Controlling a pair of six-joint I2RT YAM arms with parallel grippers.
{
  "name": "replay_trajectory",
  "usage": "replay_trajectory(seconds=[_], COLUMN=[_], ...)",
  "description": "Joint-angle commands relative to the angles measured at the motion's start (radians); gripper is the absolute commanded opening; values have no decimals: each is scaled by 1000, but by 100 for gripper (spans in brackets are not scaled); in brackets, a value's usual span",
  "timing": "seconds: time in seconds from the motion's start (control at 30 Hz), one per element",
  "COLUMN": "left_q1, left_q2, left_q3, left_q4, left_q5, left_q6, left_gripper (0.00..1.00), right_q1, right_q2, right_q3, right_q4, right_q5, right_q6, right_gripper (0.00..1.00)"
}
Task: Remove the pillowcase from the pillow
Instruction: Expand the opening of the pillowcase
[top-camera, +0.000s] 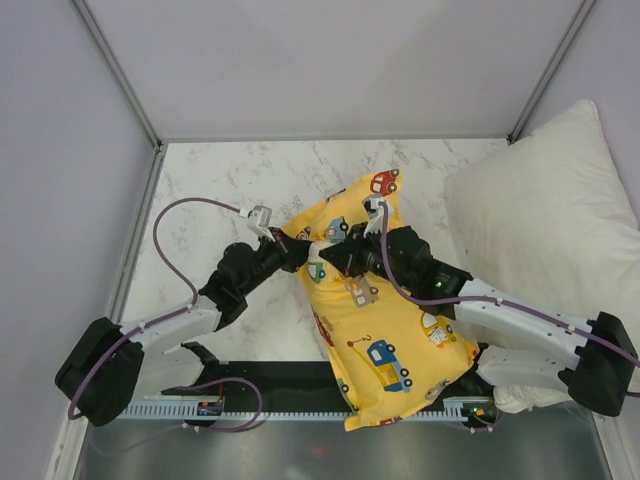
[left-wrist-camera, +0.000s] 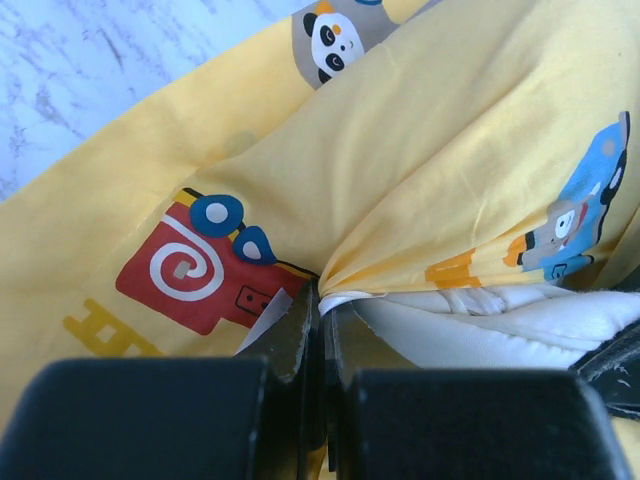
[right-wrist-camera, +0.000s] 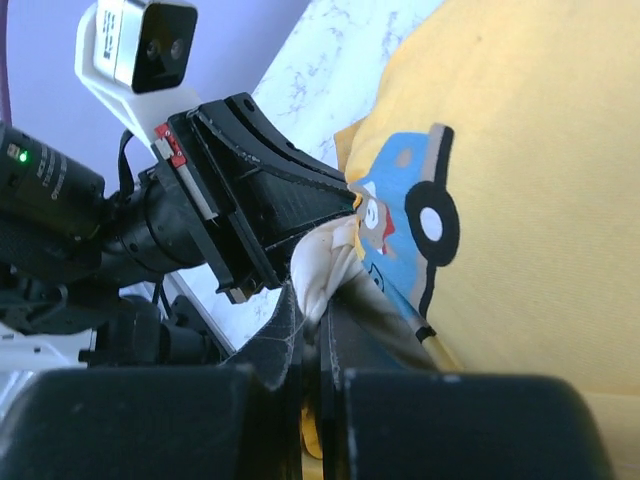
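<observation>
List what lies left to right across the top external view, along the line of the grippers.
Left arm's black gripper → bright yellow car-printed fabric pillowcase → large bright white soft pillow. The right gripper overlaps the pillowcase, so it is omitted.

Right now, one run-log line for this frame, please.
left gripper: shut on yellow car-print fabric pillowcase | right gripper: shut on cream soft pillow | pillowcase: not yet off

Open table (top-camera: 240, 175) lies far and left of the pillowcase (top-camera: 385, 320). The white pillow (top-camera: 545, 200) blocks the right side. At the case's left edge, the left gripper (left-wrist-camera: 320, 300), clamped on the pillowcase, and the right gripper (right-wrist-camera: 315, 320), clamped on the pillow (left-wrist-camera: 500, 325), meet tip to tip, closing that gap. A purple cable (top-camera: 190, 199) arcs over the left area.
</observation>
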Motion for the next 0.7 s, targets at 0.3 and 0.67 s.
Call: replay_trajectory(seconds=[0.3, 0.67], left_q1=[-195, -402], left_q2=[-196, -360], left_q3=[-89, -132], left_q4=[-739, -862], left_q5=[-330, -509], left_q6=[-79, -255], left_gripper=[2, 2], right_q1=[139, 79], right_q2=[-30, 180], right_q3=[245, 199], right_q4=[-298, -283], right_q5=[379, 518], right_q6=[-240, -231], right_gripper=[0, 0])
